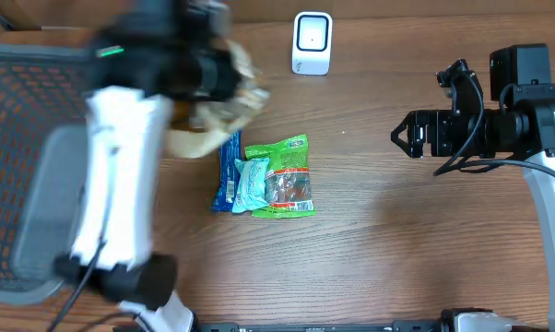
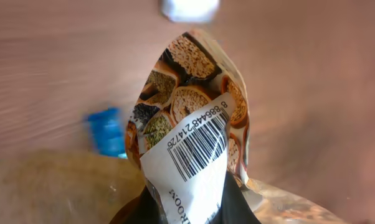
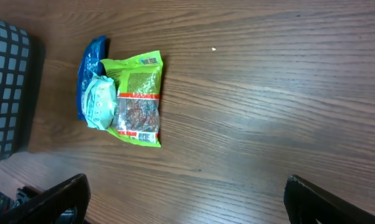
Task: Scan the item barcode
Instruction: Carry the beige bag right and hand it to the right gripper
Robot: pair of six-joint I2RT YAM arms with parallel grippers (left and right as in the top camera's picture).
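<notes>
Brown bag (image 2: 189,93), tip toward scanner (image 2: 189,9) (blurred)

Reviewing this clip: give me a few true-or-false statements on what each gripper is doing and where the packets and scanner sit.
1. The left gripper is shut on a snack packet, with its barcode facing the left wrist camera. True.
2. The right gripper holds the green packet. False: its jaws stand open and empty, and the green packet lies on the table.
3. A white scanner stands at the table's far edge. True.
4. The blue packet is inside the basket. False: it lies on the table, next to the pale teal packet.
</notes>
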